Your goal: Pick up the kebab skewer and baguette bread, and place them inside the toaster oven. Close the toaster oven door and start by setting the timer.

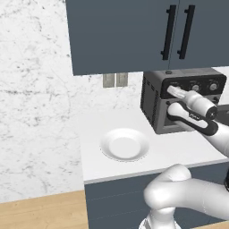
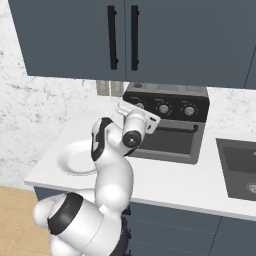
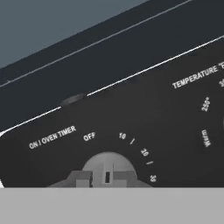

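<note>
At the bottom middle of the hand view, our pincer [image 3: 107, 178] is partly open around the timer knob [image 3: 107, 164], under the words "ON / OVEN TIMER". The marks OFF, 10, 20 and 30 curve around the knob. We think the knob is small, hard and smooth, so it may slip. It is best held by its raised middle bar and turned slowly toward the numbers.

In the right base view, the toaster oven [image 2: 167, 125] sits on the white desk [image 2: 165, 182] in the middle of the frame. Its door [image 2: 167, 141] looks closed, with the black handle across the top. We cannot see the skewer or the bread. A white plate [image 1: 124, 145] lies on the desk at the middle of the left base view.
</note>
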Available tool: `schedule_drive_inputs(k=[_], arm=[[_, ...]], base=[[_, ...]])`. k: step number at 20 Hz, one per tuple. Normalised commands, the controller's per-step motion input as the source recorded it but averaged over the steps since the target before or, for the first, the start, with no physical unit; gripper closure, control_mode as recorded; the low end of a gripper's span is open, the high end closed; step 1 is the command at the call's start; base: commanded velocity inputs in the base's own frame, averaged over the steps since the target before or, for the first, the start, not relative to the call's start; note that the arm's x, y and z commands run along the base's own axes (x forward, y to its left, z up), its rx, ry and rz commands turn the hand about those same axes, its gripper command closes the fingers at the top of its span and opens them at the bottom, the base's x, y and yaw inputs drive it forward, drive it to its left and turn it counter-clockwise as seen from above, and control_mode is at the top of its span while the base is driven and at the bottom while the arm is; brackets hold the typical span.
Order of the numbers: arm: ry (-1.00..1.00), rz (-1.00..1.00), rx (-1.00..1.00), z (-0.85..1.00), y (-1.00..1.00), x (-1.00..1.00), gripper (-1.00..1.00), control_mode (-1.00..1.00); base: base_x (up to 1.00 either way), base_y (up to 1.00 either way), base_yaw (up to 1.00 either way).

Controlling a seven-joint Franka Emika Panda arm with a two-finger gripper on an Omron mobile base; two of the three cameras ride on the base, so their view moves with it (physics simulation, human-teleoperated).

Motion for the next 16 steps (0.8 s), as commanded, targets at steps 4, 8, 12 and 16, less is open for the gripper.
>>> schedule_drive_inputs(k=[4,8,12,16], arm=[[0.00,0.00,0.21,0.00,0.10,0.37,1.00,-1.00],[0.01,0.00,0.22,0.00,0.11,0.45,1.00,-1.00],[0.01,0.00,0.24,0.00,0.07,0.43,1.00,-1.00],[0.01,0.00,0.24,0.00,0.00,0.39,1.00,-1.00]], base=[[0.00,0.00,0.00],[0.00,0.00,0.00],[0.00,0.00,0.00],[0.00,0.00,0.00]])
